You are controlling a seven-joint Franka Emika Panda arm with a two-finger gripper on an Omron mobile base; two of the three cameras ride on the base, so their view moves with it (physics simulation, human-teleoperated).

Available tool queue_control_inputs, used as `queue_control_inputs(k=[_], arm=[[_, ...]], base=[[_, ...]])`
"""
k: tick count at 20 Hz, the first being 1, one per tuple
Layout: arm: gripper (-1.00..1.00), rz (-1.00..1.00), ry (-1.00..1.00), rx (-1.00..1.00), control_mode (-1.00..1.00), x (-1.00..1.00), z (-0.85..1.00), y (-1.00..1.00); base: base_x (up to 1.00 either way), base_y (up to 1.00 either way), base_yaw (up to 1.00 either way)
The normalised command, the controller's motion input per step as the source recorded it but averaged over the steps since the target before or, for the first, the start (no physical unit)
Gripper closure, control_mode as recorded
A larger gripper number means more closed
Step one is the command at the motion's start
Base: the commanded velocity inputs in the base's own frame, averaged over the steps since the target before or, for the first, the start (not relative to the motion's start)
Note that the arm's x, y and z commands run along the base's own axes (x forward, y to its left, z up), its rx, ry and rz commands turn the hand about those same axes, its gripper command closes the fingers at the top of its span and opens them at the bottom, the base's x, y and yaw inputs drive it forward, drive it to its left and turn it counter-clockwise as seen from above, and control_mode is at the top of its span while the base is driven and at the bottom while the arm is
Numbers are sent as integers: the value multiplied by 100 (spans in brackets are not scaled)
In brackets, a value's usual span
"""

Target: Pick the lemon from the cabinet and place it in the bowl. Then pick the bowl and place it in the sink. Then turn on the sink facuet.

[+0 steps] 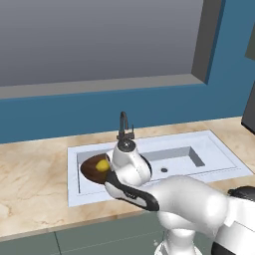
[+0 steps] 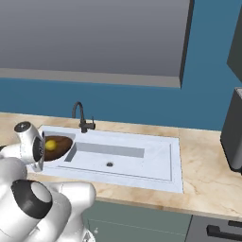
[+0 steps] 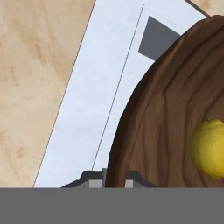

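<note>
Look at the left end of the sink [image 1: 219, 149]: your bowl [image 1: 89, 169] sits there over the stepped tray, with the lemon [image 1: 102, 165] lying inside it. In the hand view the claw [image 3: 114, 177] straddles the near rim of the bowl [image 3: 166, 118], one finger tip on either side of the wooden edge, so it looks clamped on that rim. From there the lemon [image 3: 209, 148] lies off to the right of the claw, resting on the bowl's inner slope and apart from the finger tips.

The left base view hides the claw behind the arm's white wrist, but it shows you the black faucet [image 1: 123, 127] standing at the back rim, just behind the bowl, and the round drain in the deeper basin to the right. The right base view shows the bowl [image 2: 59, 144] from the other side, with the lemon [image 2: 50, 145] toward its left, the faucet [image 2: 81, 117] just right of it, and the marble worktop [image 2: 208, 175] stretching away past the sink [image 2: 156, 165] to a dark appliance at the right edge
</note>
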Motion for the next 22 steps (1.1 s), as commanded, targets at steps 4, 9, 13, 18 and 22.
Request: queue_control_inputs(k=[4, 9, 13, 18, 22], arm=[[100, 0, 0, 0, -100, 31, -3, 11], [100, 0, 0, 0, -100, 27, 0, 35], [100, 0, 0, 0, -100, 2, -6, 33], [100, -3, 0, 1, -100, 13, -16, 8], [100, -6, 1, 1, -100, 6, -19, 0]], base=[[0, 0, 0], [0, 0, 0], [0, 0, 0], [0, 0, 0], [0, 0, 0]])
